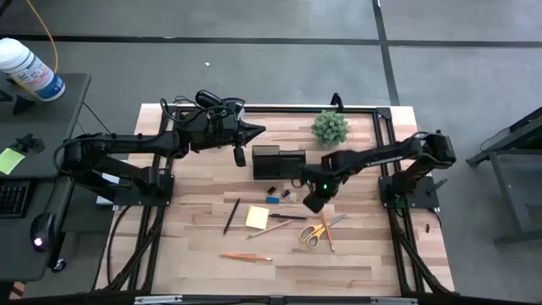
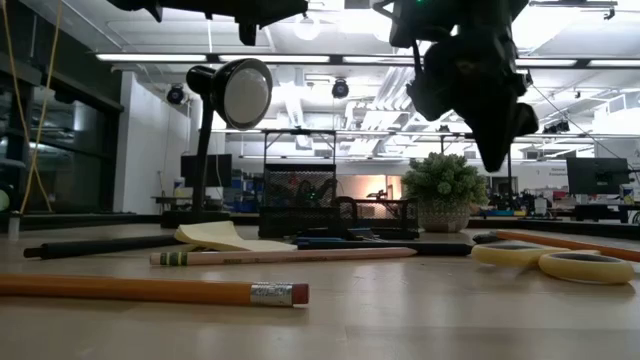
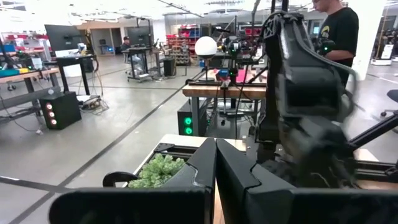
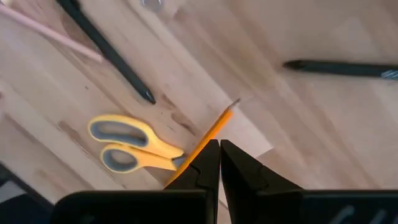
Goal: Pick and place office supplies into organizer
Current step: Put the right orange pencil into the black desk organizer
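A small black rectangular mesh organizer stands near the back of the light wooden table. From above its compartments look dark; what they hold cannot be told.

The supplies lie on the tabletop in front of it. One square yellow sticky-note pad sits beside one dark pen. One orange pencil lies alone toward the front edge. One pair of yellow-handled scissors rests with a second orange pencil crossing just beside it. One pale pencil and a second dark pen lie between pad and scissors. One tiny blue block and two small black clips sit just before the organizer.

The right gripper hangs above the table near the scissors, fingers clenched together on nothing; its wrist view shows the scissors and orange pencil below. The left gripper waits behind the organizer, fingers pressed shut, empty.

A small green potted plant and a black desk lamp stand at the back.
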Robot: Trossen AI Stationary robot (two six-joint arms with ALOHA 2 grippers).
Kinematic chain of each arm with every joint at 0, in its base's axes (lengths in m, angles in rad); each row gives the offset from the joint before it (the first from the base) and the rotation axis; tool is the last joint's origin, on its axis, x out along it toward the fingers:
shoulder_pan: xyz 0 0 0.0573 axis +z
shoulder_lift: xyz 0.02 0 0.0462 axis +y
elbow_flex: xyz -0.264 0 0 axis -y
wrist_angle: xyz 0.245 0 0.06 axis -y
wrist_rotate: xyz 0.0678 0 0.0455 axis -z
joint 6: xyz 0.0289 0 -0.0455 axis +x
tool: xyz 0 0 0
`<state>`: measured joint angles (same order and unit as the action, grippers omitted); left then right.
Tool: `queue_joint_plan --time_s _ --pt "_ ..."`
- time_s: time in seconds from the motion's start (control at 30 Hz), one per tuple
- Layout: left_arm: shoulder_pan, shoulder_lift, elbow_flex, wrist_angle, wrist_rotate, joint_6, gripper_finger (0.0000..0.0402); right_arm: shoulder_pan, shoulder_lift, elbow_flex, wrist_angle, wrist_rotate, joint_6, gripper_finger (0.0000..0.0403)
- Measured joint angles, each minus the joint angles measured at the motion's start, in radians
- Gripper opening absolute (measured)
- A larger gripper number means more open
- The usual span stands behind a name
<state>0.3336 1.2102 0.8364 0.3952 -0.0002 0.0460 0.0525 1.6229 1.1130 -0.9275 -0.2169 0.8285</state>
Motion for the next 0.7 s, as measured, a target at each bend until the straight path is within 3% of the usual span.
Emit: queue_joint_plan --time_s 0.23,0.53,0.7 --pt "0.0 0.0 0.0 0.0 0.0 0.0 0.0001 0.078 0.067 0.0 0.048 0.028 0.068 0.0025" --pt "0.0 0.0 0.0 0.0 0.0 0.001 0.0001 0.093 0.13 0.0 0.071 0.054 0.192 0.0156" --pt "0.0 0.0 0.0 0.0 0.0 0.001 0.0001 0.095 0.154 0.0 0.07 0.071 0.227 0.0202"
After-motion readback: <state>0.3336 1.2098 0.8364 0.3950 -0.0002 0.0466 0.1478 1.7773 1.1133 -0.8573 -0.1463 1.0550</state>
